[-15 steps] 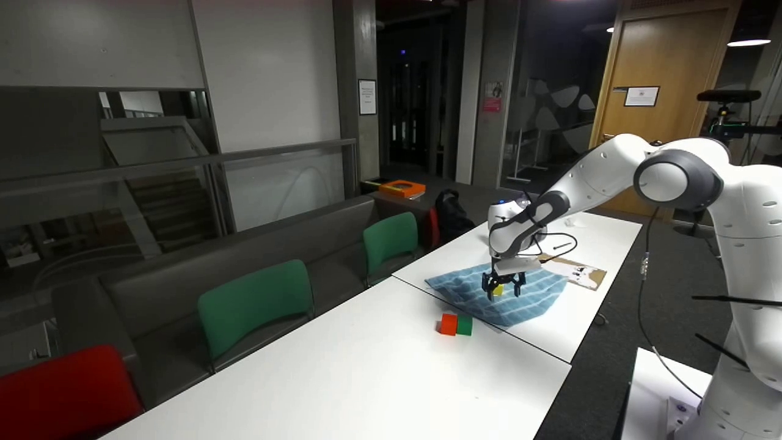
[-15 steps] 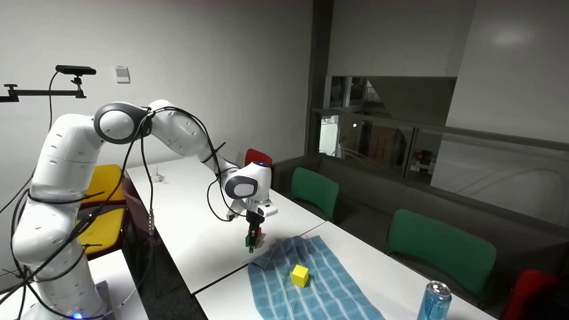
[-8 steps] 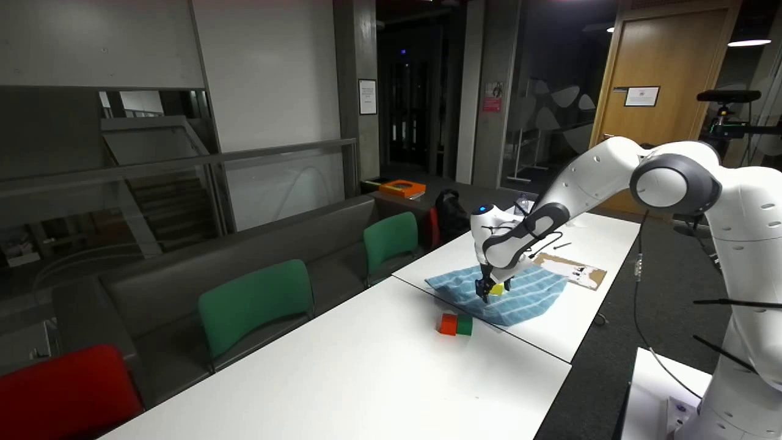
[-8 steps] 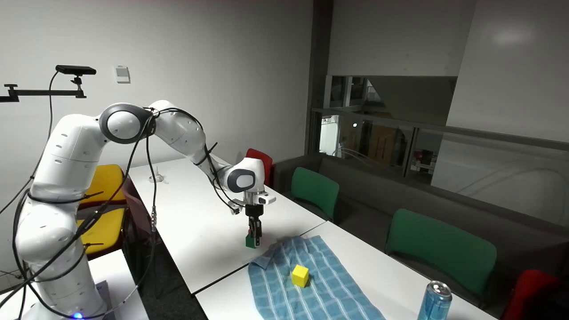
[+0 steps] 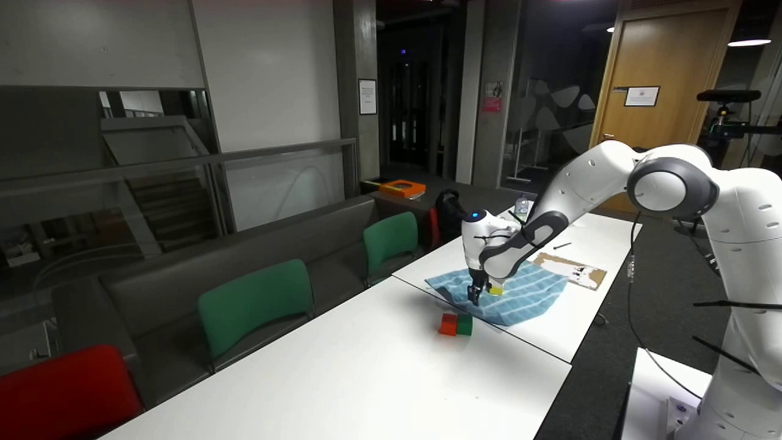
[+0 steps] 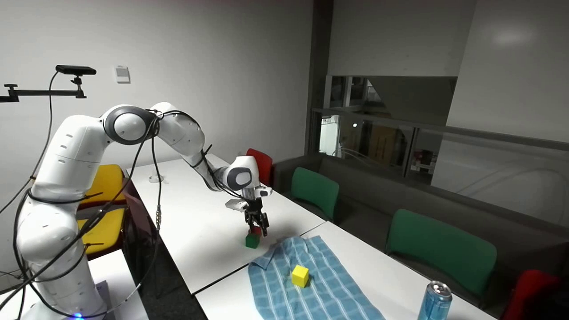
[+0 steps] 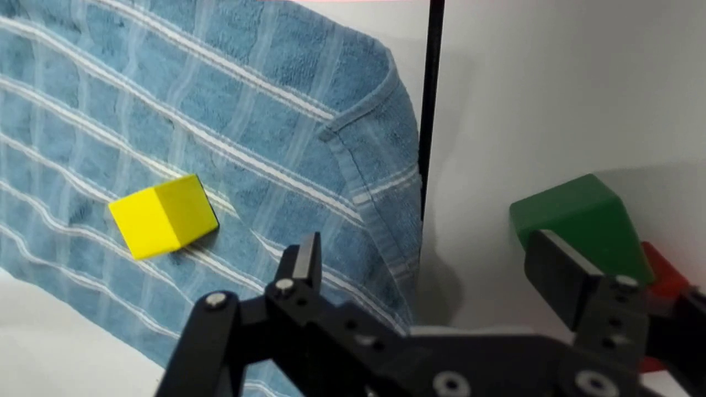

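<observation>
One smooth green cube [image 7: 582, 212] and one red cube [image 7: 664, 273] sit on the white counter [image 7: 524, 82] towards three o'clock of the empty, wide-spread hand [image 7: 432, 262] in the wrist view; lowered off-centre, its nearer finger [image 7: 554, 273] could shove them.

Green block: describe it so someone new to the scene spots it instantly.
Find the white tabletop, crossed by a dark seam, with a blue striped cloth mostly on one side. Across the seam from it, the green block sits right beside the red block. Its colour sets it apart from that neighbour; the yellow block, unlike it, lies on the cloth.
</observation>
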{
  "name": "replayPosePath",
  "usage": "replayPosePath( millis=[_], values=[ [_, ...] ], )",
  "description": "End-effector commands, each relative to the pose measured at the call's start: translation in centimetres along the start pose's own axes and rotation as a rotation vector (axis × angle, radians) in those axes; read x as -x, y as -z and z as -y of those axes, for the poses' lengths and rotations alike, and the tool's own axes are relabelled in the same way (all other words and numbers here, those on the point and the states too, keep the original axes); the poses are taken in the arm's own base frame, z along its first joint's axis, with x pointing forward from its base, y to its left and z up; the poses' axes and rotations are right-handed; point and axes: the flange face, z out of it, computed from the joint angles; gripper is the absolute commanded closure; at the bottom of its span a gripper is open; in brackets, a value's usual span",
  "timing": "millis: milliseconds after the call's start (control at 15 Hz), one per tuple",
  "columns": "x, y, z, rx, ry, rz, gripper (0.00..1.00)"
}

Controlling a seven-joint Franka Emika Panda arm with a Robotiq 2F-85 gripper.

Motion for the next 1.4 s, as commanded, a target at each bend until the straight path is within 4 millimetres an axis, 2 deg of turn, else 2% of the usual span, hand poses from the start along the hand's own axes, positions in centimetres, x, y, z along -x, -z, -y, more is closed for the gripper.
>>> replayPosePath(
  millis=[0, 400, 800, 1000, 1333],
  values=[
    [0.4, 0.3, 0.3, 0.013, 0.186, -0.067, 0.0],
    [1.2, 0.8, 2.2, -0.061, 0.452, -0.171, 0.0],
    [2.1, 0.2, 4.0, -0.261, 0.626, -0.207, 0.0],
    [1.6, -0.2, 3.1, -0.322, 0.659, -0.195, 0.0],
    [1.0, -1.1, 0.8, -0.3, 0.681, -0.16, 0.0]
  ],
)
